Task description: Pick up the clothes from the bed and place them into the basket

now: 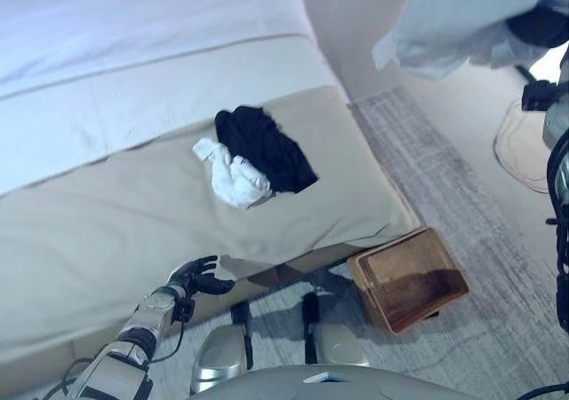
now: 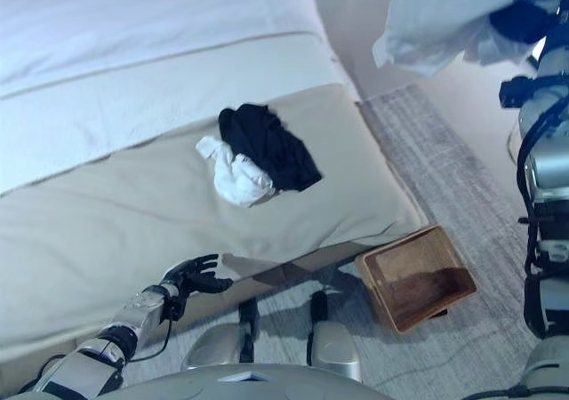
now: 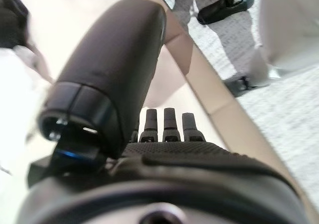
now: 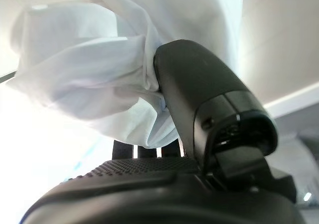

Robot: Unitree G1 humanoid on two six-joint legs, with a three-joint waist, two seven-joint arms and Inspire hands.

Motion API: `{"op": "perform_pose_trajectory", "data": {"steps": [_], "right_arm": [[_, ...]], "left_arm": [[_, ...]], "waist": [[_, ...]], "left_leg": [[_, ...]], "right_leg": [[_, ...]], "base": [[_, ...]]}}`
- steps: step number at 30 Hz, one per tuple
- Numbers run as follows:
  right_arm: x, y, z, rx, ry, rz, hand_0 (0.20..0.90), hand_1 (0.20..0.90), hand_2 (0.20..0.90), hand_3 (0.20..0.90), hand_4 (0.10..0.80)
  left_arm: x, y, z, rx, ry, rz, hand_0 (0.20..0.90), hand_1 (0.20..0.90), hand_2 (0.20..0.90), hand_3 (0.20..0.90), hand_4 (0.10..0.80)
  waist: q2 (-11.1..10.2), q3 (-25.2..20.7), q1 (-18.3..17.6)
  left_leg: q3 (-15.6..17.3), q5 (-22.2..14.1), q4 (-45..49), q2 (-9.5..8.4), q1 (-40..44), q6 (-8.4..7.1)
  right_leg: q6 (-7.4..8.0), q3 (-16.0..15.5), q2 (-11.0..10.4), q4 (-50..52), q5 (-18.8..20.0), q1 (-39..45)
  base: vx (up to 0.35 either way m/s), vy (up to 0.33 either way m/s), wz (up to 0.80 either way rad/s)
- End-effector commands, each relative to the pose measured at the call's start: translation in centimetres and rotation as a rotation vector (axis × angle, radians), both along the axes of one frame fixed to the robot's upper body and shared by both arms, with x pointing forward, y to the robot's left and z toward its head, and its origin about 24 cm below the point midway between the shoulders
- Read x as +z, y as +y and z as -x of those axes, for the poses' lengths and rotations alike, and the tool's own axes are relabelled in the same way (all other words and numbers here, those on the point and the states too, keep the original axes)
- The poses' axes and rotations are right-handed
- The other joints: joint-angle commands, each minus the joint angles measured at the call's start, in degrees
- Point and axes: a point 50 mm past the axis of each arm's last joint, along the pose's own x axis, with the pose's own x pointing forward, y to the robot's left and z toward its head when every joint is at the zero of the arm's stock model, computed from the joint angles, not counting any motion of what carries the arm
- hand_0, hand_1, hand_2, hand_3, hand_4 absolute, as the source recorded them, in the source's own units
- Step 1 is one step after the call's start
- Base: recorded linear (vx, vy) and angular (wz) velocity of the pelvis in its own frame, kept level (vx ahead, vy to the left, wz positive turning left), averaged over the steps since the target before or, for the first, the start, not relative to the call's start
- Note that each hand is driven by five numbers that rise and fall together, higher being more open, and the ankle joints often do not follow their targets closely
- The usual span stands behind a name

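A black garment [image 1: 265, 147] and a crumpled white one [image 1: 235, 176] lie together on the beige cover of the bed [image 1: 107, 222]. My right hand [image 1: 539, 25] is raised high at the far right, above the floor beyond the basket, and is shut on a pale white garment [image 1: 462, 18] that hangs from it; the right wrist view shows the thumb [image 4: 199, 89] pressed into the cloth [image 4: 89, 69]. My left hand [image 1: 201, 276] is open and empty at the bed's front edge, below the clothes. The brown wooden basket [image 1: 398, 242] stands on the rug by the bed's corner and holds nothing.
A white duvet [image 1: 133, 27] covers the far part of the bed. A grey striped rug [image 1: 462, 204] lies beside the bed under the basket. A pale round object [image 1: 523, 147] sits on the floor at the far right.
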Motion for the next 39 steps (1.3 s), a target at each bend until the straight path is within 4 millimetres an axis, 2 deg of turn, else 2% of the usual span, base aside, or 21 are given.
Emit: {"op": "perform_pose_trajectory", "data": {"steps": [1,5,10,11,18,20,24,28,34,39], "right_arm": [[5.5,-0.5,3.3,-0.014,-0.324,0.058,0.300,0.300,0.300,0.200,0.100],[2.4,-0.4,3.2,0.048,-0.189,0.052,0.300,0.300,0.300,0.200,0.100],[-3.1,0.2,2.2,0.123,0.046,0.053,0.300,0.300,0.300,0.200,0.100],[-3.2,0.2,2.2,0.124,0.049,0.055,0.300,0.300,0.300,0.200,0.100],[-11.2,1.4,1.1,0.142,0.345,0.017,0.300,0.300,0.300,0.200,0.100],[-12.4,1.3,0.7,0.106,0.384,0.008,0.300,0.300,0.300,0.200,0.100],[-14.1,0.8,0.0,0.033,0.461,0.005,0.300,0.300,0.300,0.200,0.100],[-14.7,-0.2,-0.4,-0.042,0.480,-0.003,0.300,0.300,0.300,0.200,0.100],[-14.7,-2.5,-0.4,-0.192,0.510,0.003,0.300,0.300,0.300,0.200,0.100],[-15.2,-5.2,0.8,-0.367,0.562,0.024,0.300,0.300,0.300,0.200,0.100]], "left_arm": [[-1.5,0.1,2.8,-0.001,0.082,-0.011,0.900,0.900,0.900,0.900,0.800],[-1.7,1.2,3.6,0.041,0.113,-0.028,0.900,0.900,0.900,0.900,0.800],[-1.9,2.0,4.7,0.077,0.146,-0.040,0.900,0.900,0.900,0.900,0.800],[-1.9,2.0,4.7,0.077,0.147,-0.039,0.900,0.900,0.900,0.900,0.800],[-1.8,0.8,4.0,0.055,0.100,-0.004,0.900,0.900,0.900,0.900,0.800],[-1.5,0.3,3.2,0.037,0.071,0.003,0.900,0.900,0.900,0.900,0.800],[-0.7,-0.5,1.2,0.008,0.006,0.011,0.900,0.900,0.900,0.900,0.800],[0.3,-0.9,-0.9,-0.011,-0.063,0.020,0.900,0.900,0.900,0.900,0.800],[1.0,-2.1,-2.2,-0.036,-0.127,0.050,0.900,0.900,0.900,0.900,0.800],[1.6,-2.9,-3.2,-0.061,-0.170,0.084,0.900,0.900,0.900,0.900,0.800]], "waist": [[2.14,-8.40,-0.90],[2.71,-9.28,-2.28],[3.49,-8.83,-3.22],[3.49,-8.81,-3.23],[4.74,-6.15,-3.62],[5.21,-4.77,-3.52],[6.26,-1.94,-3.41],[7.63,1.10,-3.26],[10.12,3.52,-3.33],[11.82,4.61,-3.35]], "left_leg": [[0.60,-6.52,2.47,-0.47,0.85,2.49],[1.28,-5.37,0.27,-0.34,1.93,2.30],[2.55,-5.55,0.26,-0.31,1.88,2.67],[2.60,-5.57,0.27,-0.31,1.91,2.67],[3.81,-5.75,0.52,-0.26,1.32,3.13],[3.67,-5.45,0.58,-0.26,0.45,3.02],[3.02,-4.64,0.76,-0.16,-1.42,2.62],[1.98,-3.60,1.30,-0.07,-3.87,1.90],[0.45,-2.25,1.67,-0.23,-6.01,0.48],[-0.20,-1.48,1.75,-0.23,-6.94,-0.47]], "right_leg": [[0.90,-0.05,1.82,2.83,2.05,-2.47],[0.79,0.75,2.49,2.35,2.24,-2.49],[-0.06,1.34,3.14,2.15,0.46,-2.79],[-0.07,1.36,3.15,2.16,0.43,-2.79],[-0.63,1.68,3.42,2.08,0.06,-3.53],[-0.86,1.57,3.47,2.29,-0.08,-4.20],[-1.27,1.26,3.63,2.78,-0.38,-5.52],[-1.90,0.40,3.71,3.54,-0.85,-7.10],[-3.04,-0.84,3.53,4.37,-1.86,-8.55],[-3.68,-1.48,3.46,4.81,-2.47,-9.33]], "base": [[-0.067,-0.060,-0.33],[-0.039,-0.079,-0.22],[-0.025,-0.065,-0.18],[-0.005,-0.052,-0.12],[-0.023,-0.081,-0.11],[-0.117,-0.081,0.01],[-0.134,-0.085,0.04],[-0.135,-0.070,0.05],[-0.061,-0.033,0.10],[-0.039,-0.002,0.09]]}}
